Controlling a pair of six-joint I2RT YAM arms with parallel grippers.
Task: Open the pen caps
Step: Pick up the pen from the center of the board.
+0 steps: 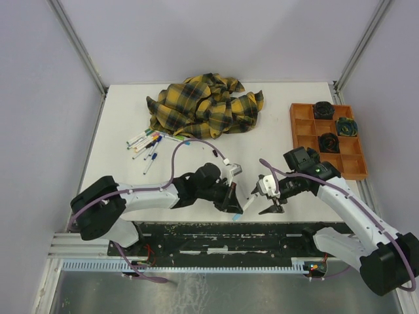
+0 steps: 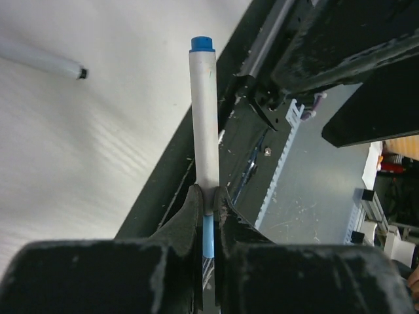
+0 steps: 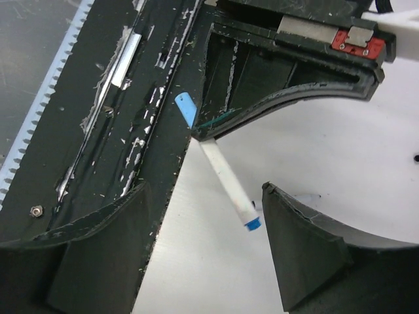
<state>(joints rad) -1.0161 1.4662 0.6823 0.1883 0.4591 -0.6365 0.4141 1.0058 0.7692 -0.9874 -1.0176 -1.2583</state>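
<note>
Left gripper (image 2: 208, 199) clamps a white pen (image 2: 204, 118) beside what looks like its blue cap (image 2: 208, 237); the barrel runs straight out toward the nearer right gripper (image 3: 204, 190), jaws apart, flanking the pen's blue-tipped free end (image 3: 253, 224) at the table's (image 1: 275, 131) near edge.

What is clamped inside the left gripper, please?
A white pen with a blue tip, clamped by the left gripper on the white barrel, just beside the blue cap. Its lower end shows past the fingers.
</note>
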